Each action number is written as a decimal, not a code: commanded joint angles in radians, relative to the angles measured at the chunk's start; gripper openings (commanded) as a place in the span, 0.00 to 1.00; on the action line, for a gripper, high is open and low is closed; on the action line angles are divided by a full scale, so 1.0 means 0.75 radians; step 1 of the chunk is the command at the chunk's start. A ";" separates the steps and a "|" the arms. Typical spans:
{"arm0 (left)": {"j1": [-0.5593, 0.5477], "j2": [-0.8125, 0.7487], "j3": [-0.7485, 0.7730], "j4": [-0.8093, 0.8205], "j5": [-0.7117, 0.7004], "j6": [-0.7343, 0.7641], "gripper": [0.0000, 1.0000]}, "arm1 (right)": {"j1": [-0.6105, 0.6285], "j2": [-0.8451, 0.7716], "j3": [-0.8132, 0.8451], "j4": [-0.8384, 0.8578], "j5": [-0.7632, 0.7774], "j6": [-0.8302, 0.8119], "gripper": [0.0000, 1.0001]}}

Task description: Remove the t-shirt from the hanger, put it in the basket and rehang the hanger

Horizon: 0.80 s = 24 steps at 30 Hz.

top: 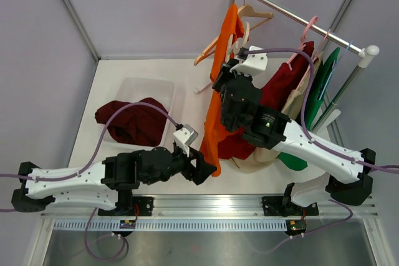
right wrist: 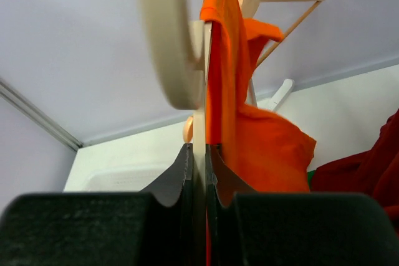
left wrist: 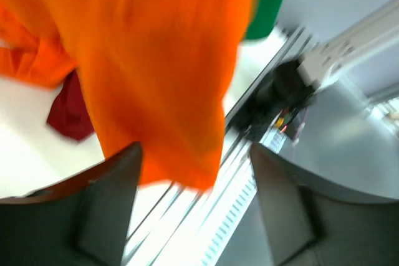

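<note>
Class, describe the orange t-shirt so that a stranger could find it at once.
Start at the clothes rail in the far right corner. Near its left end, the orange t-shirt hangs down in a long strip. Its neighbours are dark red, beige and green.

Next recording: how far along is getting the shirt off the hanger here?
Done: one shoulder of the hanger is bare; the orange t-shirt still hangs on the wooden hanger. In hand: the right gripper is shut on the hanger, and the left gripper is open at the shirt's bottom hem. Left: close on the hem and pull the shirt off.
</note>
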 commanded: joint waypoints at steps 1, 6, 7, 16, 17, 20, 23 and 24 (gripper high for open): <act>-0.008 0.045 0.073 -0.105 0.035 0.003 0.80 | 0.011 -0.057 0.069 0.152 0.046 0.011 0.00; -0.010 0.109 0.128 -0.101 0.048 0.021 0.86 | 0.011 -0.059 0.067 0.152 0.038 0.029 0.00; -0.010 0.111 0.132 -0.097 0.028 0.023 0.86 | 0.013 -0.057 0.067 0.106 0.038 0.033 0.00; -0.023 0.019 0.148 -0.101 -0.203 0.078 0.91 | 0.025 -0.094 0.000 -0.038 0.026 0.174 0.00; -0.025 0.011 0.146 -0.107 -0.226 0.087 0.91 | 0.027 -0.102 -0.013 -0.046 0.024 0.195 0.00; -0.025 0.021 0.173 -0.131 -0.298 0.144 0.91 | 0.027 -0.126 -0.045 -0.083 0.013 0.236 0.00; -0.025 0.108 0.199 -0.129 -0.376 0.209 0.90 | 0.029 -0.131 -0.056 -0.081 -0.007 0.254 0.00; -0.025 0.137 0.216 -0.127 -0.363 0.220 0.87 | 0.031 -0.129 -0.056 -0.081 -0.019 0.256 0.00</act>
